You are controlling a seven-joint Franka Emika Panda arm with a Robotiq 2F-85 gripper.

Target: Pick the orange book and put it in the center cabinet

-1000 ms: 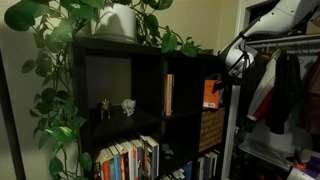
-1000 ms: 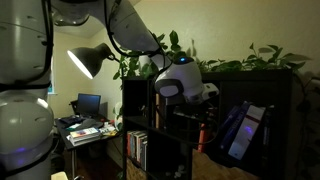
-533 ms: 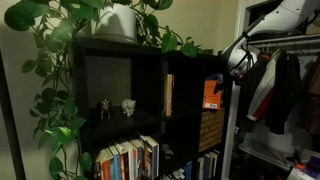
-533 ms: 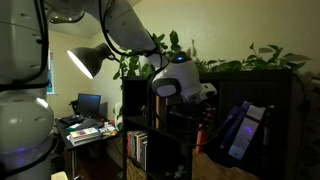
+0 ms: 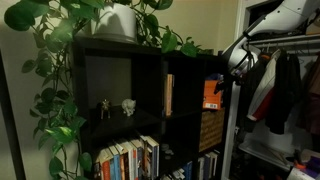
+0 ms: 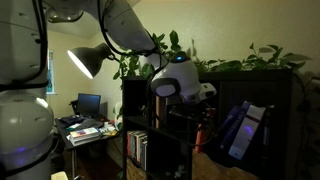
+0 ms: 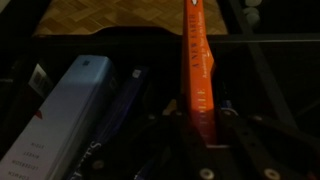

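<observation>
The orange book is held upright at the right front edge of the black cube bookshelf. My gripper is shut on it. In the wrist view the book's bright orange spine runs up between my two dark fingers. The center cabinet is the dark open compartment just left of the book, with a thin tan upright book at its left side. In an exterior view the gripper is mostly hidden behind the wrist.
Two small figurines stand in the wider compartment. Rows of books fill the lower shelf. Leafy plants hang over the shelf top. Clothes hang right of the shelf. Blue books lie left of the orange spine.
</observation>
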